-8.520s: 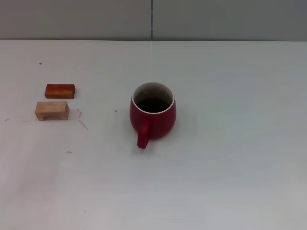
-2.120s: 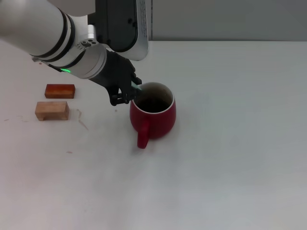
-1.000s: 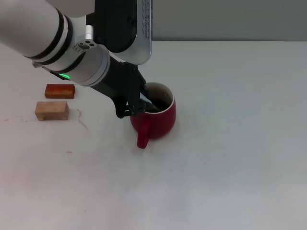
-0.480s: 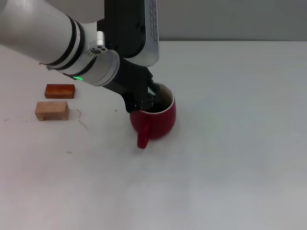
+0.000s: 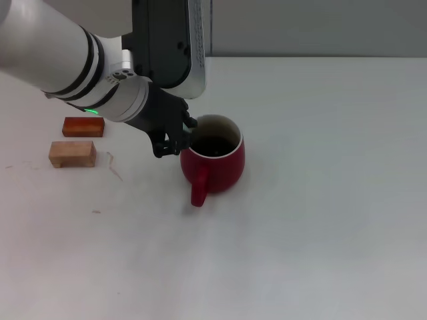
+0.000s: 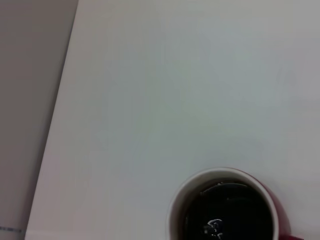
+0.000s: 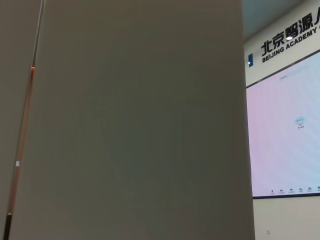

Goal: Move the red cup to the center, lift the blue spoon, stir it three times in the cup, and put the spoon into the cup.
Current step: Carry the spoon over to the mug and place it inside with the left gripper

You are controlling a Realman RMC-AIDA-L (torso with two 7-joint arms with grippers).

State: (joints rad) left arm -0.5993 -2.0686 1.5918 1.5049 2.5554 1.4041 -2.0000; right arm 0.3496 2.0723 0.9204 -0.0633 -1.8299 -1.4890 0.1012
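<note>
The red cup [image 5: 213, 162] stands upright near the middle of the table, its handle toward me. It also shows in the left wrist view [image 6: 226, 206], with a dark inside and a small grey glint at the bottom. My left gripper [image 5: 172, 138] hangs just left of the cup's rim, close against it. The blue spoon does not show clearly in any view; I cannot tell whether the glint belongs to it. The right gripper is out of view; the right wrist view shows a wall and a large screen with a sign above it.
A reddish-brown block [image 5: 83, 127] and a tan wooden block [image 5: 72, 153] lie at the left of the white table [image 5: 320, 220]. The table's back edge meets a grey wall.
Half a second ago my left gripper was over the cup's mouth; it has moved back left to the cup's left rim. The cup has not moved.
</note>
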